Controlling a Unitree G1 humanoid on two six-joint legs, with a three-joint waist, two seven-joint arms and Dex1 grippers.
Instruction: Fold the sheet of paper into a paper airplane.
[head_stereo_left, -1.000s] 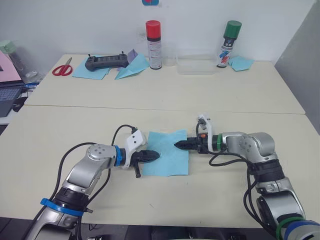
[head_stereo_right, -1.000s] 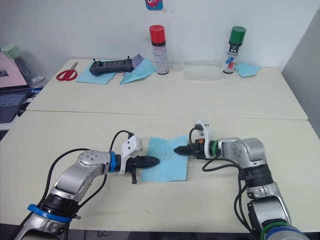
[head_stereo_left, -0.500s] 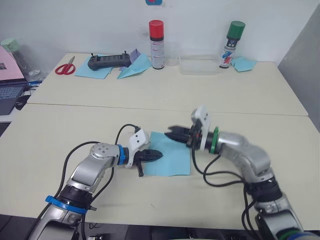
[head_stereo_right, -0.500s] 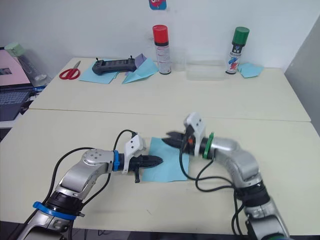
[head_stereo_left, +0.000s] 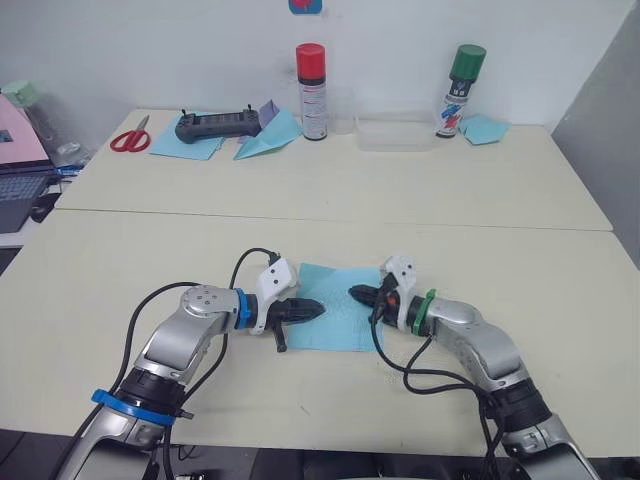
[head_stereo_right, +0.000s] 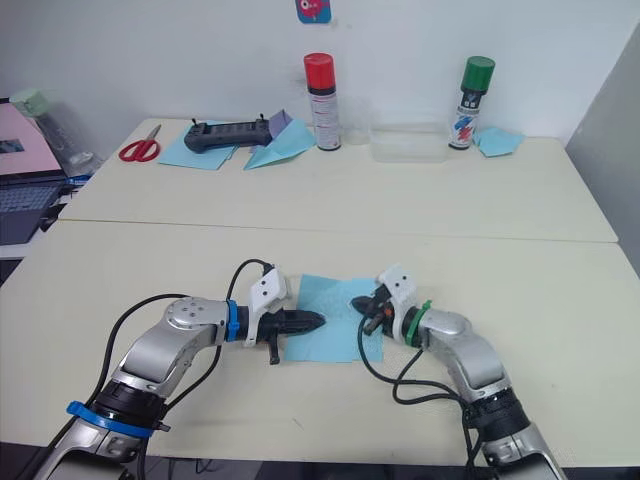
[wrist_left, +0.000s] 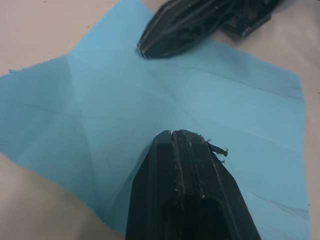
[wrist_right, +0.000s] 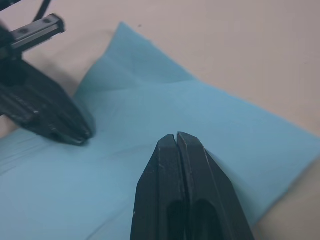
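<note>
While sheet (head_stereo_left: 338, 306) lies flat, creased only, my left gripper (head_stereo_left: 312, 310) & right gripper (head_stereo_left: 358, 294), both closed empty, press it; all folds remain.

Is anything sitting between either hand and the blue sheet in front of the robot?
Nothing visible does. The sheet of paper lies flat and open on the table, with the left hand over its left edge and the right hand over its right part, both shut. No other thing lies on the sheet.
</note>
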